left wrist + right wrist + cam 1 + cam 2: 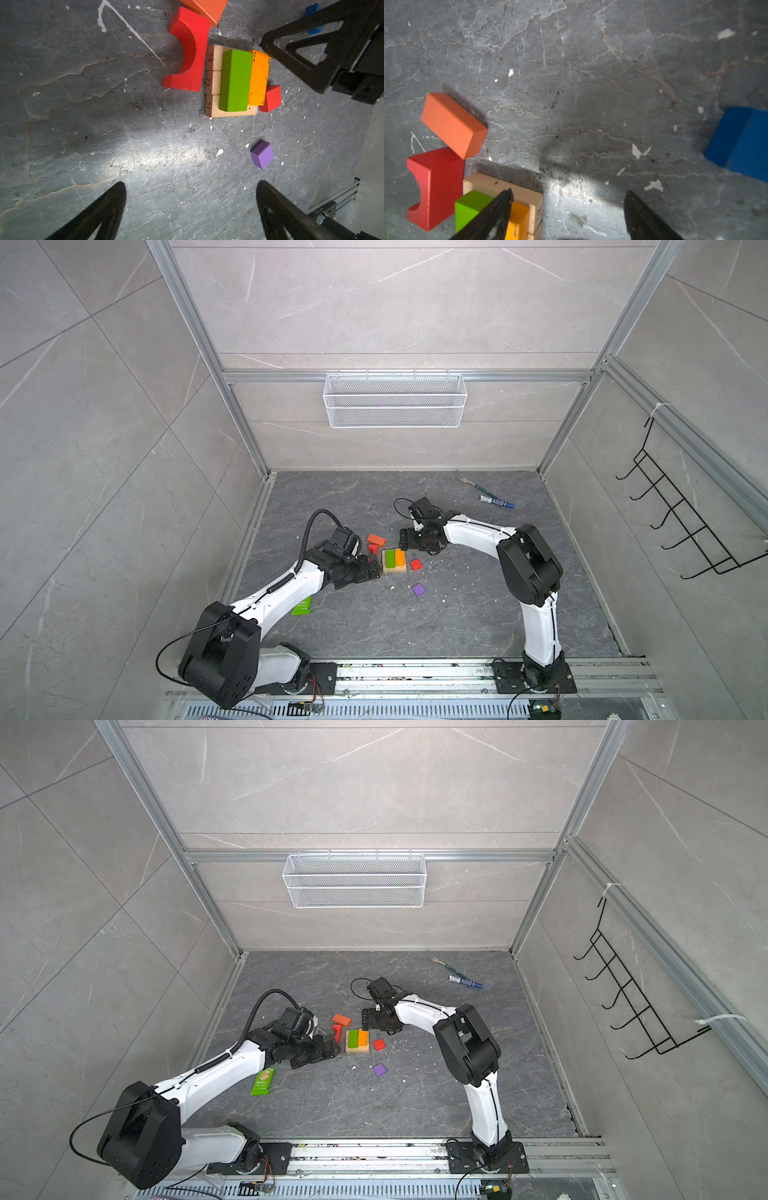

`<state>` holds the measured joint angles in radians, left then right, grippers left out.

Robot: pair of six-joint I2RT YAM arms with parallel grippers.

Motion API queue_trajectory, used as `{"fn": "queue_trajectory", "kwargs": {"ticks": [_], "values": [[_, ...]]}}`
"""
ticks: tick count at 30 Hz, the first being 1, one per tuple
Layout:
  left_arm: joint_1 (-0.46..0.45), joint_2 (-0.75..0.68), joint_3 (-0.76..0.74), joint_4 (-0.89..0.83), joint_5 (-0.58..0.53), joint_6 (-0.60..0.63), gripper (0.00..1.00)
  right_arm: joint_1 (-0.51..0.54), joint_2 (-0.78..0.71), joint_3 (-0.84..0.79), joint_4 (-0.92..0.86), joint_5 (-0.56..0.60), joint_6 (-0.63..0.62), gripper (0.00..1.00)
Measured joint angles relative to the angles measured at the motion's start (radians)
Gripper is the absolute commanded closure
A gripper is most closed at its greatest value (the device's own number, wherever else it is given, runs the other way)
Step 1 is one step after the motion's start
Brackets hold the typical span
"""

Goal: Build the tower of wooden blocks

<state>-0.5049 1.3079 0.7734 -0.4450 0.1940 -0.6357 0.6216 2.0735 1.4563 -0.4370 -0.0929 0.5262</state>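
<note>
Tower (394,561) two layers high: green bar (235,81) and orange bar (258,79) lay flat, side by side on tan base (213,83), probably to seat the next layer; left gripper (191,184) gaped empty short of it; right gripper (569,191) spread empty, one finger at its orange edge; red arch (191,54) crowded the base; red cube (272,98) just beside; purple cube (262,153) and blue cube (741,143) lay apart.
</note>
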Motion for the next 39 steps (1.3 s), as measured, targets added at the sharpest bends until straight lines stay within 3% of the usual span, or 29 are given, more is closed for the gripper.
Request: {"fn": "queue_trajectory", "kwargs": {"ticks": [39], "values": [[0.0,0.001,0.0,-0.003,-0.002,-0.002,0.02,0.008,-0.051,-0.024,0.011,0.027,-0.021,0.19]]}}
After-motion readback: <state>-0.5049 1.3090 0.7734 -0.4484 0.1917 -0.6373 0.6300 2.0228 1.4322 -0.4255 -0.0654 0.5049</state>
